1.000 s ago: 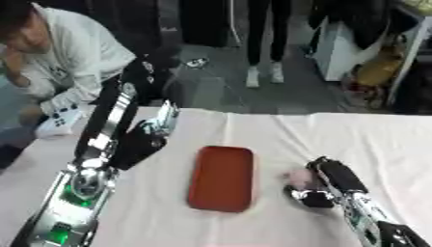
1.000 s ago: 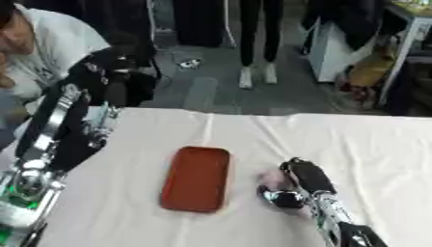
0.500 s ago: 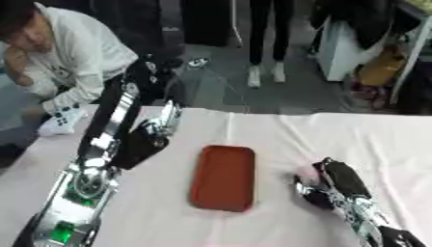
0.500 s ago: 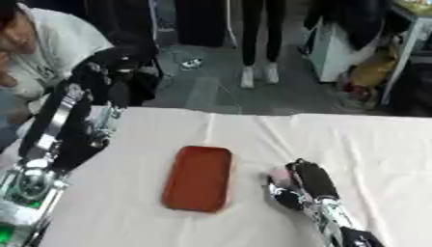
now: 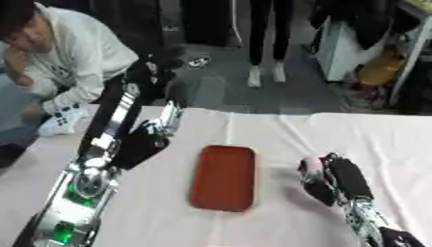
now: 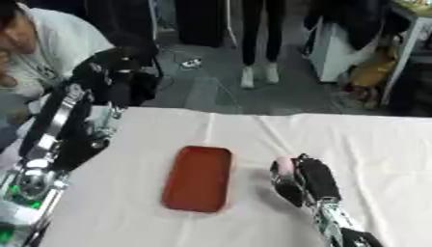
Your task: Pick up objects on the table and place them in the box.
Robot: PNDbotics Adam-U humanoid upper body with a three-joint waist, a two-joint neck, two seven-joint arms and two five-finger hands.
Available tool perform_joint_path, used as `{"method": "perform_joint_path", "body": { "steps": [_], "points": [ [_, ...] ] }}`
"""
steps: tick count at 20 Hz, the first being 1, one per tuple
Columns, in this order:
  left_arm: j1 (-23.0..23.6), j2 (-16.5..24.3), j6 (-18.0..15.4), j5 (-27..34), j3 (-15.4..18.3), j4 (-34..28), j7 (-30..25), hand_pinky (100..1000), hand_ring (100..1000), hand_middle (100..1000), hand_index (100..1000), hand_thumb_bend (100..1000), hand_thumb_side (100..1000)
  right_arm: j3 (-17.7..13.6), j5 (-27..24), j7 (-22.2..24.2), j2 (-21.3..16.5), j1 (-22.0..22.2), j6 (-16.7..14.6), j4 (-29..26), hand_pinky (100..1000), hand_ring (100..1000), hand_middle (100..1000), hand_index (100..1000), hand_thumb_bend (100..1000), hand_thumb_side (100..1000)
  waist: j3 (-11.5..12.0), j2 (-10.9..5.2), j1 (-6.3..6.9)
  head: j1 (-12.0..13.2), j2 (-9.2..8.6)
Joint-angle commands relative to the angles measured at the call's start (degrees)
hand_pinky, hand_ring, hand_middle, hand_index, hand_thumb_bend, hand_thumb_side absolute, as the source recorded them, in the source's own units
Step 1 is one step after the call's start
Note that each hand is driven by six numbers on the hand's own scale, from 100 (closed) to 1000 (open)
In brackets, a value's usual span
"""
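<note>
Left eye view: the right hand [image 5: 337, 179] is just above the white table [image 5: 278, 130], to the right of the red tray [image 5: 223, 177] and apart from it. Its fingers are curled around a small pink object [image 5: 311, 164], which shows at the hand's upper left edge. The left hand [image 6: 118, 77] is raised beyond the table's far left edge, fingers open, nothing visible in its grasp.

Pink object [image 5: 311, 164] mostly behind right hand [image 5: 337, 179]
</note>
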Motion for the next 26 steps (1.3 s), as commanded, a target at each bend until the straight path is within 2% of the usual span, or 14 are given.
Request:
{"method": "perform_joint_path", "body": {
  "steps": [1,5,16,20,21,22,26],
  "points": [
    [-0.97,0.35,-0.09,0.08,0.13,-0.90,-0.26,809,828,887,932,100,740,0.27,0.01,-0.54,-1.18,-0.81,-0.89,-1.10,100,100,100,288,100,791,0.03,-0.66,-0.01,0.37,-0.77],
    [-0.91,0.38,-0.09,0.06,0.14,-0.90,-0.31,809,828,887,932,100,739,1.13,-2.40,1.45,-1.47,-1.28,-1.97,-3.24,100,100,100,283,100,777,0.06,-0.72,-0.08,0.50,-0.61],
    [-0.93,0.39,-0.07,0.00,0.06,-0.90,-0.51,809,828,887,932,100,739,6.32,-11.82,8.37,-2.01,-3.02,-3.25,-15.26,100,100,100,281,100,772,0.24,-0.99,-0.27,0.34,-0.47],
    [-0.98,0.34,-0.07,-0.02,0.01,-0.90,-0.60,809,829,887,932,100,739,7.77,-13.74,10.80,-1.92,-3.79,-3.45,-18.35,100,100,100,281,100,772,0.34,-1.10,-0.34,0.24,-0.46],
    [-1.00,0.33,-0.07,-0.02,0.00,-0.90,-0.61,809,829,887,932,100,739,8.00,-14.03,11.32,-1.82,-3.96,-3.45,-18.84,100,100,100,282,100,800,0.37,-1.12,-0.36,0.22,-0.45],
    [-1.03,0.30,-0.08,-0.03,-0.01,-0.90,-0.62,809,829,887,932,100,739,8.19,-14.27,11.76,-1.63,-4.11,-3.45,-19.24,100,100,100,282,100,772,0.43,-1.14,-0.36,0.19,-0.46],
    [-1.17,0.16,-0.09,0.00,-0.12,-0.90,-0.72,809,829,887,932,100,739,8.69,-14.38,12.88,-0.25,-4.64,-3.49,-19.84,100,100,100,283,100,772,0.61,-1.17,-0.34,-0.02,-0.56]
  ]
}}
